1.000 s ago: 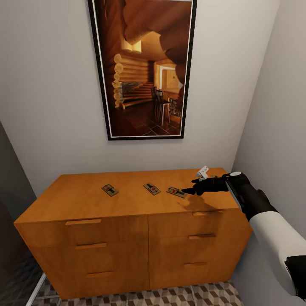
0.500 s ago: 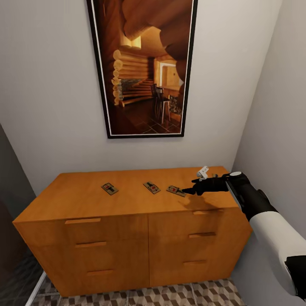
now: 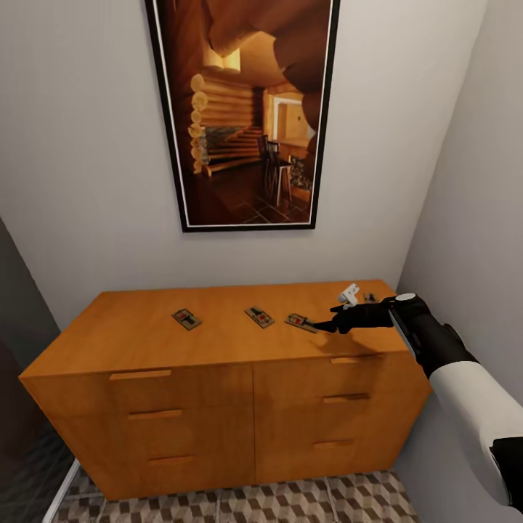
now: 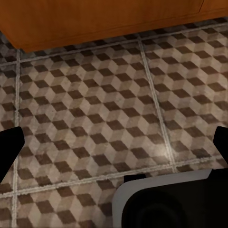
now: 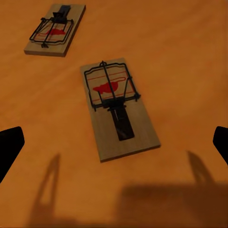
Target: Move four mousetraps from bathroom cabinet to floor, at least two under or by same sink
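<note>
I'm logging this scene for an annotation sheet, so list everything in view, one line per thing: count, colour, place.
mousetraps: three in plain view, tan wood with dark wire and a red mark, flat on the cabinet top: left, middle, right; a small dark item behind the gripper may be a fourth, too small to tell
cabinet: one, orange-brown wood with bar handles, against the back wall
picture: one, black frame, log-cabin interior, on the wall above the cabinet
bathroom floor: brown, beige and white cube-pattern tiles, in front of the cabinet
walls: grey-white, behind and to the right
right gripper: black, open, just above the cabinet top at the right mousetrap
left gripper: black, open, over the floor
</note>
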{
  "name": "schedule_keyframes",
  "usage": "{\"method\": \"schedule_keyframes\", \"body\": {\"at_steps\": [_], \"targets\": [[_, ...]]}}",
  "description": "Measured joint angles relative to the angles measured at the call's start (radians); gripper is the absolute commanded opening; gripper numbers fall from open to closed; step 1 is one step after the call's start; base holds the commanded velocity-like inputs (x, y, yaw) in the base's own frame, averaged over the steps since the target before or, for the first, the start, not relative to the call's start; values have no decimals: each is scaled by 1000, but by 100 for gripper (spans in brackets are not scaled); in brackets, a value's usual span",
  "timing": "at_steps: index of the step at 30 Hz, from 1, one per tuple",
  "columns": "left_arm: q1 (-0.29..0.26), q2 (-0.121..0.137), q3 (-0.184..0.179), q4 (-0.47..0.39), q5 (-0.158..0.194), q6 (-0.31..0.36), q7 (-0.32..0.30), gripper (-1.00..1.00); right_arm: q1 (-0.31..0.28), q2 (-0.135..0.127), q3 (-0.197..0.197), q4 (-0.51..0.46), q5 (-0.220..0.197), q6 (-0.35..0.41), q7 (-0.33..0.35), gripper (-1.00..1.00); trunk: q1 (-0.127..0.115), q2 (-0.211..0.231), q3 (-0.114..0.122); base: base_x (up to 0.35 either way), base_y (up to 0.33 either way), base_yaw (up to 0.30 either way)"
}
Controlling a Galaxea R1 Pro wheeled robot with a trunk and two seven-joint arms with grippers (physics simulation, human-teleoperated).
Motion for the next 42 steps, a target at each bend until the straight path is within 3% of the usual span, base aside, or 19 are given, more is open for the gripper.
{"method": "schedule_keyframes", "body": {"at_steps": [20,42], "targets": [[0,0,0,0,0,0,0,100,0,-3,0,0,0,-3,0,100,0,0,-30,0,0,0],[0,0,0,0,0,0,0,100,0,1,1,-6,1,-36,0,100,0,0,-33,0,0,0]]}}
